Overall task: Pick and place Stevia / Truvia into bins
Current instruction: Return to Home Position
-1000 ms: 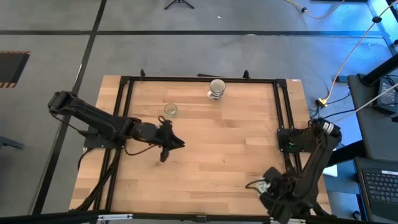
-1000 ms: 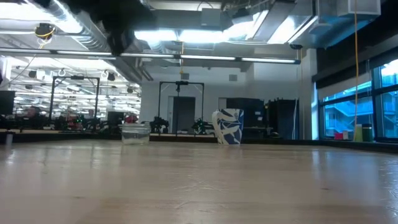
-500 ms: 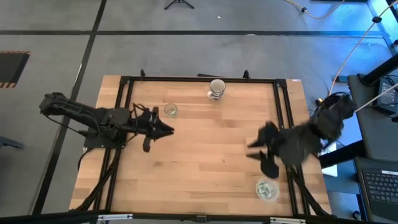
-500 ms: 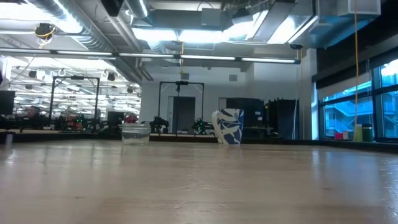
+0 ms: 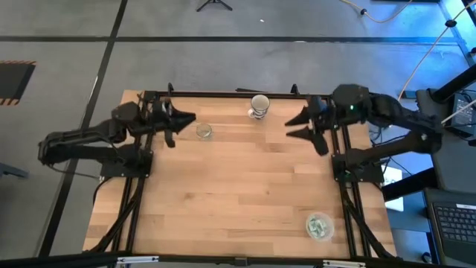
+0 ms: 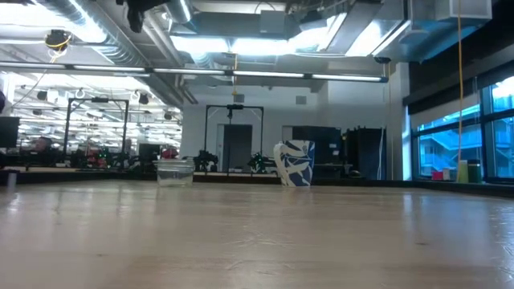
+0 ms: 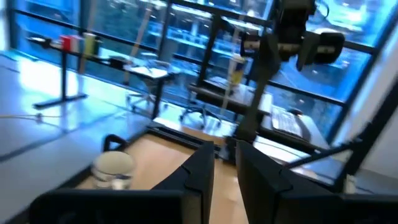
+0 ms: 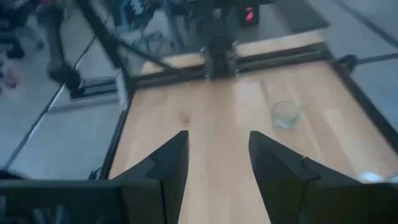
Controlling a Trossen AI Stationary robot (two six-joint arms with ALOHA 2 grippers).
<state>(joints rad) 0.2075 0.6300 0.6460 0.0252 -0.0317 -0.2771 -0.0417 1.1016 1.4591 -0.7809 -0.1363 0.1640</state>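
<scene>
Green-and-white paper sachets (image 5: pixel 320 226) are lying heaped inside the shallow clear round plastic tub (image 5: pixel 309 222) near the right edge of the wooden surface (image 5: pixel 245 186). None is showing loose, so sorting is looking complete. Their long axes cannot be told. The left pincer (image 7: pixel 225 149), narrowly parted, and the right pincer (image 8: pixel 217 142), parted about halfway, are hovering empty, well apart from the tub.

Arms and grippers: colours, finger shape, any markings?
Left arm and right arm: black, slim jointed segments. The left gripper and right gripper each carry two black fingers, broad at the base and tapering to blunt wedge tips. No markings legible; cabling too dark to separate from the links.
</scene>
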